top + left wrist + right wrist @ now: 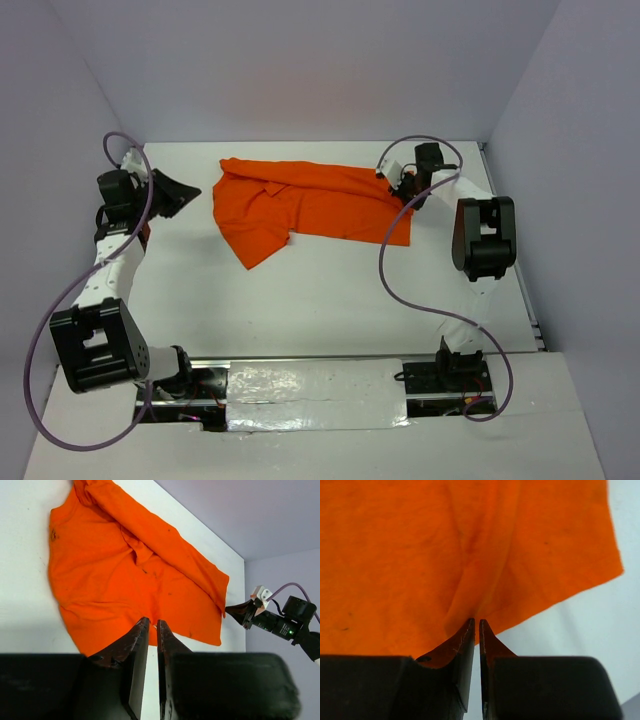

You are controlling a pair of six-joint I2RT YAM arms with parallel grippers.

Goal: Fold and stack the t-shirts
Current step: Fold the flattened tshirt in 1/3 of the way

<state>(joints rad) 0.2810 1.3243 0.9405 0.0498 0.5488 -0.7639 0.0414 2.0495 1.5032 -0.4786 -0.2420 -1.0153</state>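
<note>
Table: white, walled on three sides. A broad bare stretch lay on the near side of the t-shirt, with only a narrow strip on its far side.
T-shirt: bright orange, lay on the table rumpled, its far edge folded over itself; the left part bulged toward the near side.
Left gripper: just off the t-shirt's left edge, apart from it. Jaws drawn to a thin slit with nothing between them.
Right gripper: at the t-shirt's right edge. Jaws drawn to a thin slit, tips pinching a raised crease of the cloth.
Hard to make out: sleeves lost among the folds. The right wrist view cut the t-shirt off at top and left.
</note>
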